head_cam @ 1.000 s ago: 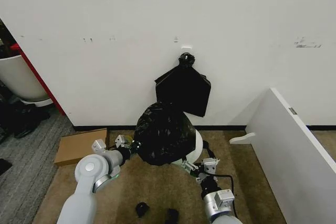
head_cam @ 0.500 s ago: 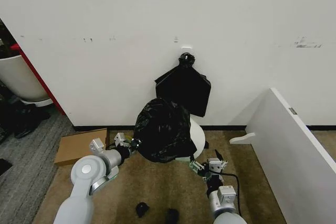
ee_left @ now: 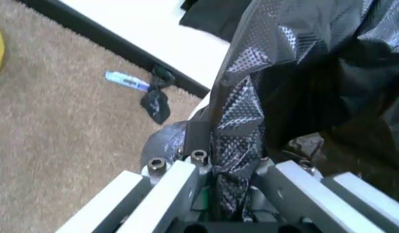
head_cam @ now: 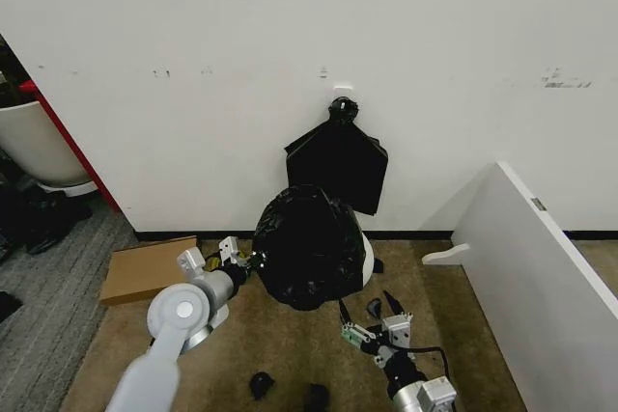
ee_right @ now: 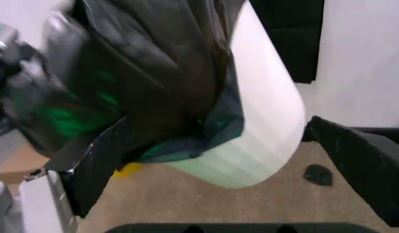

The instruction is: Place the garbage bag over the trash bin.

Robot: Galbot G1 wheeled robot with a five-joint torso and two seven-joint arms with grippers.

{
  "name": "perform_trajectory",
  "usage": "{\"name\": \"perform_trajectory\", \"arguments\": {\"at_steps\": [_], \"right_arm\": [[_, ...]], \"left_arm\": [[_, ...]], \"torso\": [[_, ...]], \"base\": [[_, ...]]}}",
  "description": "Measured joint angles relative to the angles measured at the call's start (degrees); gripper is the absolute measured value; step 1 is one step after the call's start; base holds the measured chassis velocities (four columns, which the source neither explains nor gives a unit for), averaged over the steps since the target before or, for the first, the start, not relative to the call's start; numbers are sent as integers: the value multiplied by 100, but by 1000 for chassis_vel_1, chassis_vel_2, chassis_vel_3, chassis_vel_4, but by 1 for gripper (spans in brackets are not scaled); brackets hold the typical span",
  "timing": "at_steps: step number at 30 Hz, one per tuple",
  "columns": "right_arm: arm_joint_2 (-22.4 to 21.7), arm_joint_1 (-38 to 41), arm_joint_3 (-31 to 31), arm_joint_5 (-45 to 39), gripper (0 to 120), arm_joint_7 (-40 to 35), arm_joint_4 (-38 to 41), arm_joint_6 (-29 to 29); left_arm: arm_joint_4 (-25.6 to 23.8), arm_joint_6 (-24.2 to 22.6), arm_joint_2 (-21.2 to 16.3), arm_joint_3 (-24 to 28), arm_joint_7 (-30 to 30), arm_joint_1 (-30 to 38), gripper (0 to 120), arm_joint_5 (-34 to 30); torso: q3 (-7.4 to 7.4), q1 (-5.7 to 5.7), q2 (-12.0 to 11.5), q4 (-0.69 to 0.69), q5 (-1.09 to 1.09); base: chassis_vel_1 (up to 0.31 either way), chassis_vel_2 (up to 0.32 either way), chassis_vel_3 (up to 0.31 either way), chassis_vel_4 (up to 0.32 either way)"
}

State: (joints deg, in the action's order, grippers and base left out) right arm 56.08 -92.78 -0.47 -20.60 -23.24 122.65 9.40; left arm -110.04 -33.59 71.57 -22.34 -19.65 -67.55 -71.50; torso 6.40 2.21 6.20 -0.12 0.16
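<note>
The trash bin [head_cam: 364, 260] stands on the floor [head_cam: 280, 344] close to the wall [head_cam: 290, 36], and the garbage bag [head_cam: 307, 243] lies over its top and its left side. On the wall directly behind and above the bin hangs a flat knotted bundle [head_cam: 338, 163]. The left hand [head_cam: 253, 260] is at the left edge of the bag, with bag plastic pinched between its fingers [ee_left: 193, 160]. The right hand [head_cam: 372, 320] is in front of the bin, apart from it, with its fingers spread. A cardboard piece [head_cam: 145, 267] lies on the floor to the left of the bin. A panel [head_cam: 541, 277] leans on the right. Two small lumps [head_cam: 261, 385] lie on the floor in front, between the arms.
</note>
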Motion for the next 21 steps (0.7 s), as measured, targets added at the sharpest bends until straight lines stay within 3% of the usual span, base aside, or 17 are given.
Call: {"name": "perform_trajectory", "arguments": {"at_steps": [2,4,5,8,10,11,12,13,15,16,21], "right_arm": [[1,8,11,-143,100,15,82,95],[77,45,56,-376,100,-216,295,149],[77,45,56,-376,100,-216,295,149],[178,95,22,-865,100,-959,770,-216],[229,160,5,-1290,100,-1414,1150,-441],[231,185,13,-1308,100,-1441,1187,-449],[227,261,60,-1304,100,-1436,1222,-459],[227,261,60,-1304,100,-1436,1222,-459],[216,346,124,-1249,100,-1374,1209,-475],[203,438,193,-1136,100,-1288,1131,-512],[145,651,368,-1116,100,-963,935,-815]], "left_arm": [[217,418,-51,135,425,-13,0,485],[639,1133,-91,265,903,-5,0,994],[639,1133,-91,265,903,-5,0,994],[1185,1858,-97,269,1463,70,0,1087],[1782,2727,-121,288,2261,105,0,1240],[1906,2888,-133,292,2503,108,0,1272],[2250,3349,-148,308,3325,120,0,1327],[2250,3349,-148,308,3325,120,0,1327],[2603,3756,-145,312,4098,154,0,1398],[2986,4122,-138,319,4850,199,0,1540],[3860,5041,-118,295,6594,307,0,1693]], "torso": [[0,0,0,-1,0],[0,0,0,0,-2],[0,0,0,0,-2],[0,0,0,1,-1],[0,0,0,0,-3],[0,0,0,0,-1],[0,0,0,3,0],[0,0,0,3,0],[0,0,0,1,-2],[0,0,0,0,-3],[0,0,0,0,-1]], "base": [[0,0,0,0],[0,0,0,0],[0,0,0,0],[0,0,0,0],[0,0,0,0],[0,0,0,0],[0,0,0,0],[0,0,0,0],[0,0,0,0],[0,0,0,0],[0,0,0,0]]}}
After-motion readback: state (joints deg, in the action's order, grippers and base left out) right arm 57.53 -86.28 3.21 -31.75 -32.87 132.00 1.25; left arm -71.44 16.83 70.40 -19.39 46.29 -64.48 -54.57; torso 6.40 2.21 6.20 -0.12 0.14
